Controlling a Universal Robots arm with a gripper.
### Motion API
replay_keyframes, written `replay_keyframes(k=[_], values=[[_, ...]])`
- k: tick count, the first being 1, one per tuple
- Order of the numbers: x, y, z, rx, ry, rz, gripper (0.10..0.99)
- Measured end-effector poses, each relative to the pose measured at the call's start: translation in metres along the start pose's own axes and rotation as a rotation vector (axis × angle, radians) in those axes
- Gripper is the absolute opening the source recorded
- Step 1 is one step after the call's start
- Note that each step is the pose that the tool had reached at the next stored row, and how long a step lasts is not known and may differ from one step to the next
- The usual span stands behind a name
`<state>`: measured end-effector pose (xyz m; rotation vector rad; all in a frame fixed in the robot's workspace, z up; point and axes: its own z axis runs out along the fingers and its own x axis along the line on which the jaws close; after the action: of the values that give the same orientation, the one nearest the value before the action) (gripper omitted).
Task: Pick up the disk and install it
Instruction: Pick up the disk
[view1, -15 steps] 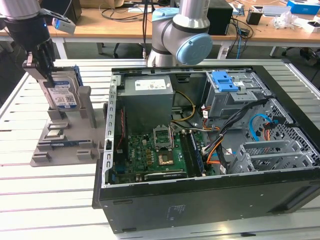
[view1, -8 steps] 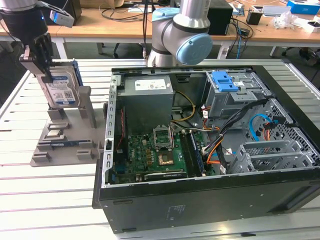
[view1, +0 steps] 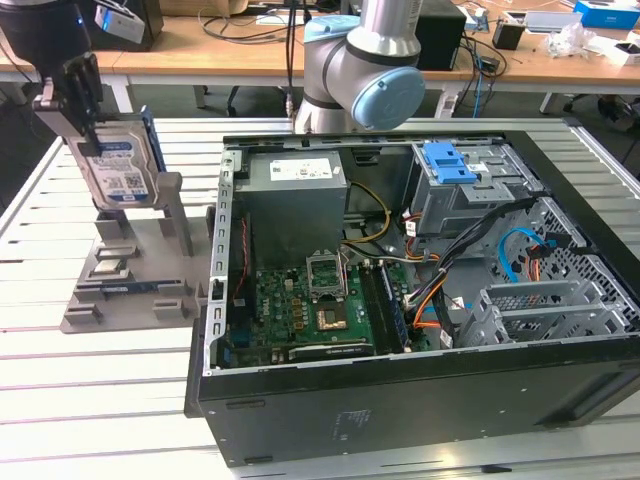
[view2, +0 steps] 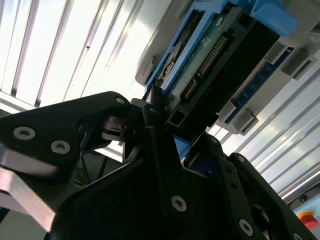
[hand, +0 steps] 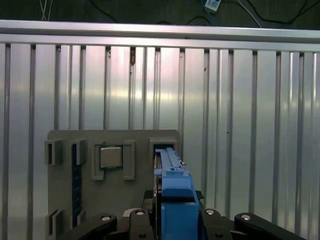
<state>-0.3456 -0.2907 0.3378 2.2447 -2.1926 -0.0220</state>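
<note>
Slatted aluminium table carries the open black case towards the exterior view's right edge. The case holds a board, power supply and cables but no disk yet, so installing is left. At the grey stand near the left edge, the disk stands upright with the gripper clamped on it. I cannot tell whether it is clear of its slot.

arm: silver-grey tube and rounded joint housings, pale blue round cap on one joint. gripper: black body, black fingers. second wrist view: black plate linkages, silver screws set flush, one bare brushed-metal bar. first wrist view: same black linkages, a silver screw at each pivot.
</note>
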Motion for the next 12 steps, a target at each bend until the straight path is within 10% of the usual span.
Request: replay_keyframes(k=[12], values=[[-0.0003, 0.0002, -0.0167, 0.0, 0.0, 0.0, 0.369]])
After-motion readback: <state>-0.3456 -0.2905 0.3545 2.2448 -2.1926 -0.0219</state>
